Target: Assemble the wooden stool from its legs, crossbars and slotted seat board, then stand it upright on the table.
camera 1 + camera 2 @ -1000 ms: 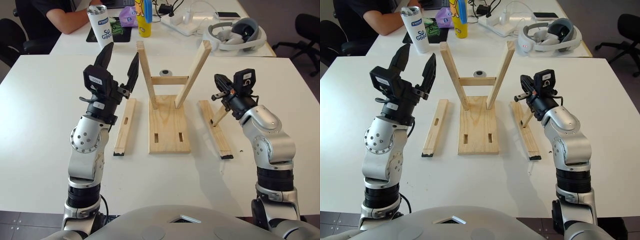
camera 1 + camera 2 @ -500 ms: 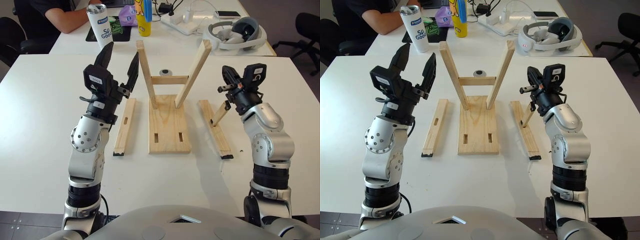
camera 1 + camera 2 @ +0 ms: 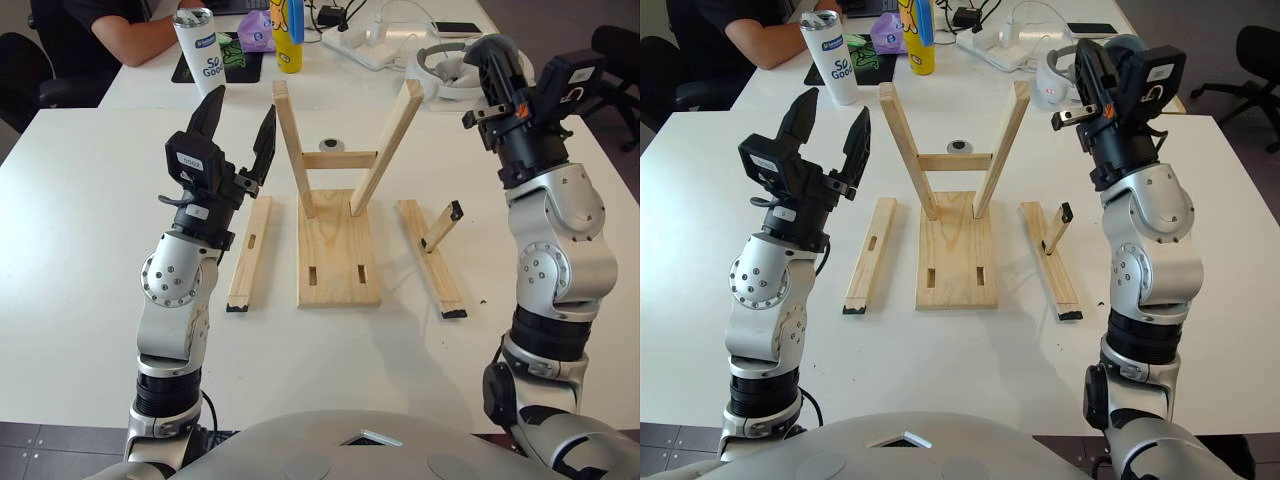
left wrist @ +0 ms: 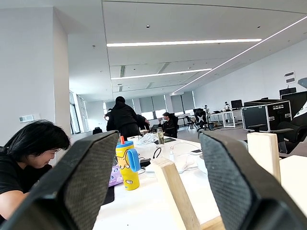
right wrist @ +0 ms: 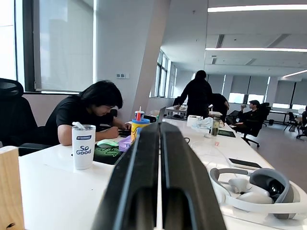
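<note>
Head views: seat board (image 3: 338,255) lies flat mid-table (image 3: 80,250), and the two slots at its near end are open. Left leg (image 3: 294,150) and right leg (image 3: 385,150) stand in its far end, splayed outward and joined by a crossbar (image 3: 340,160). Left rail (image 3: 250,250), slotted, lies flat just left of the board, apart from it. Right rail (image 3: 430,262) lies flat just right of the board, with a short stick (image 3: 441,226) tilting up from it.

Left gripper (image 3: 243,100) is held up by the far end of the left rail, fingers wide apart, empty, near the left leg without touching it. Right gripper (image 3: 487,62) is high over the table's far right edge, fingers together, empty. There is bare tabletop to the left, to the right and along the near edge.

On the far table are a lidded tumbler (image 3: 200,50) and a yellow bottle (image 3: 290,30) with a blue cap, contents cannot tell, plus a headset (image 3: 470,70).

Left wrist: one leg top sits between the spread finger pads (image 4: 91,187), untouched. The other leg top is off to one side.

Right wrist: fingers (image 5: 144,182) are pressed together. Tumbler and headset lie beyond, one on each side.
</note>
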